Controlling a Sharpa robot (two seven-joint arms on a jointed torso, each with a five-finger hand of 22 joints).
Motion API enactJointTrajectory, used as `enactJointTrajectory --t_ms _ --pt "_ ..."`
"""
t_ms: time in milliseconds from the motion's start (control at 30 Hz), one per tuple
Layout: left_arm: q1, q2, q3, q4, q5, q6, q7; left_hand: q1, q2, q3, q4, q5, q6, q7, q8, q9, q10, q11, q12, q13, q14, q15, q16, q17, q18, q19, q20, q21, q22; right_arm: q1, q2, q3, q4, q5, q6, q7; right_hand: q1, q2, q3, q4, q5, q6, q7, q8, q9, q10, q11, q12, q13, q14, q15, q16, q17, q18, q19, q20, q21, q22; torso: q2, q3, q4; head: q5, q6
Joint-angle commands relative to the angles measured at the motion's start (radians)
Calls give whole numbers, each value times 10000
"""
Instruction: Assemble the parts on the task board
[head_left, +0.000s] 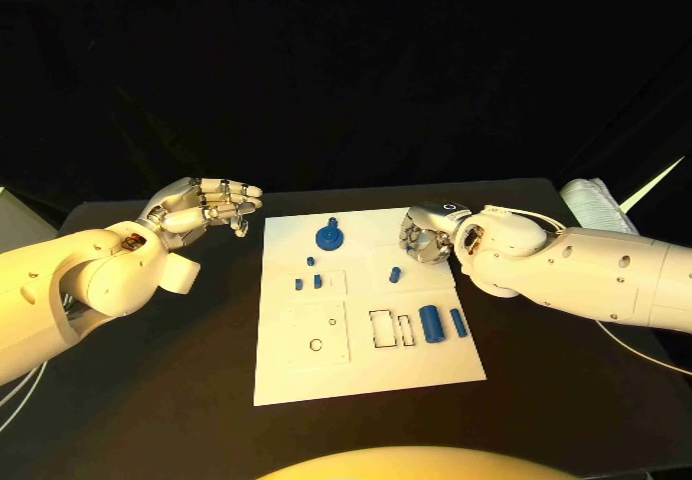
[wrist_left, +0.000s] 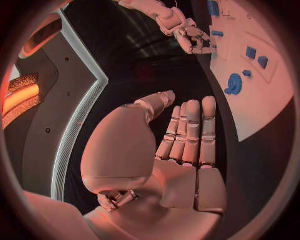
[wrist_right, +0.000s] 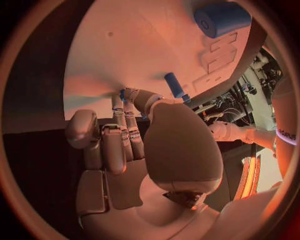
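The white task board (head_left: 361, 345) lies mid-table. On it a blue gear (head_left: 330, 237) sits at the far end, small blue pieces (head_left: 307, 283) lie below it, a short peg (head_left: 394, 272) is beside them, and two blue cylinders (head_left: 443, 324) lie at the right. My right hand (head_left: 426, 236) hovers over the board's far right corner with its fingers curled; in the right wrist view the thumb and fingertips (wrist_right: 128, 96) hold nothing. My left hand (head_left: 209, 205) hangs left of the board, its fingers (wrist_left: 190, 132) straight and holding nothing.
A white ribbed object (head_left: 594, 205) lies at the table's far right, with a cable (head_left: 635, 345) trailing under the right arm. A pale box edge (head_left: 15, 215) shows at the far left. Dark tabletop surrounds the board on all sides.
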Motion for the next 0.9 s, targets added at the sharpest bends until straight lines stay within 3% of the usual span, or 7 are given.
enactJointTrajectory --t_ms 33,367,533,700,833,900 --pt "2 0 10 7 47 144 11 -67 -36 -45 9 28 -79 -12 62 -17 -93 -5 52 -16 9 25 -56 -20 145 84 15 58 13 -50 -47 -29 130 -548 -390 -358 108 145 437 -447 -3 70 -19 61 34 475 -380 8 319 521 -54 48 0 -103 20 -77 65 58 -7 2 -1 1 -2" --pt "0 2 10 -50 40 119 13 -72 -37 -43 14 29 -108 1 59 -22 -114 5 58 -20 7 33 -60 -23 143 87 19 59 13 78 -308 48 549 -79 -1524 -59 49 128 473 -487 -9 95 -19 87 73 524 -387 6 350 530 -60 77 46 -110 25 -83 112 125 -12 -7 -4 8 41" --pt "-1 13 9 -96 39 114 20 -81 -37 -44 21 28 -129 11 58 -25 -130 14 65 -22 7 40 -63 -26 142 89 23 58 13 205 -509 103 909 260 -1865 156 40 122 480 -496 -8 97 -18 90 80 528 -387 2 355 531 -61 79 48 -109 20 -84 114 127 -5 3 -14 15 45" --pt "-1 24 9 -93 39 109 17 -93 -38 -45 31 29 -160 25 56 -30 -149 24 76 -24 6 49 -65 -29 141 91 29 57 13 258 -830 136 1448 594 -2089 348 30 118 499 -516 -3 86 -12 87 90 521 -383 -12 360 540 -61 104 94 -107 12 -85 117 130 -2 -18 16 28 35" --pt "-1 26 9 -44 39 107 32 -93 -38 -45 31 29 -160 25 56 -30 -149 24 76 -24 6 49 -65 -29 141 91 29 57 13 235 -948 144 1864 872 -2162 493 24 116 507 -524 2 80 -9 86 94 517 -381 -19 363 541 -59 107 94 -111 20 -85 134 156 -1 -14 -28 83 36" --pt "-1 30 9 -16 39 105 43 -93 -38 -45 31 29 -160 25 56 -30 -149 24 76 -24 6 49 -65 -29 141 91 29 57 13 171 -966 143 2085 952 -2174 541 22 118 520 -537 12 75 -7 85 100 515 -379 -26 367 542 -58 111 98 -110 14 -85 135 154 1 -10 -15 90 46"
